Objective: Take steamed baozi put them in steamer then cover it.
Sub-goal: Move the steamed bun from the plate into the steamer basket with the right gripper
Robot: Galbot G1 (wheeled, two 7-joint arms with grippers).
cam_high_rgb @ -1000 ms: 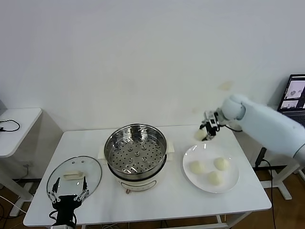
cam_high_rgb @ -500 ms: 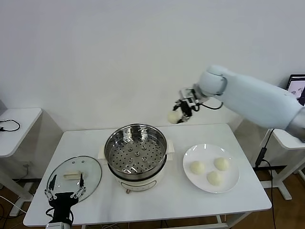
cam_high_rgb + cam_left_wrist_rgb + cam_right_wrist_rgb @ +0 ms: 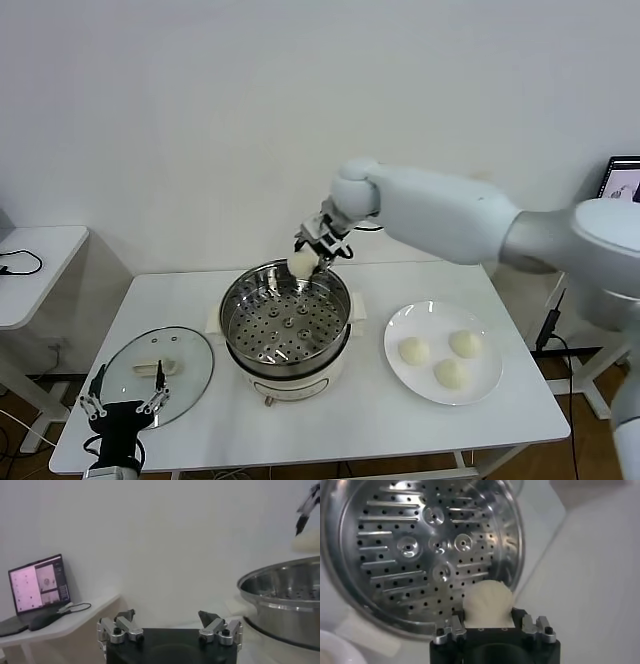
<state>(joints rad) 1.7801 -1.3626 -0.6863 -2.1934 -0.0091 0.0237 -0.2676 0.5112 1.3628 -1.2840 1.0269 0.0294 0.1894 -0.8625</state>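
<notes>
My right gripper (image 3: 305, 258), clamped on a baozi (image 3: 302, 262), has swung from beside the plate (image 3: 487, 385) to frame centre, above the steamer (image 3: 285, 318) rim; lowering seems next. My left gripper (image 3: 122, 405) hangs released, lower left.

one baozi (image 3: 303, 262) above open steamer (image 3: 286, 318), cover (image 3: 157, 372) beside
</notes>
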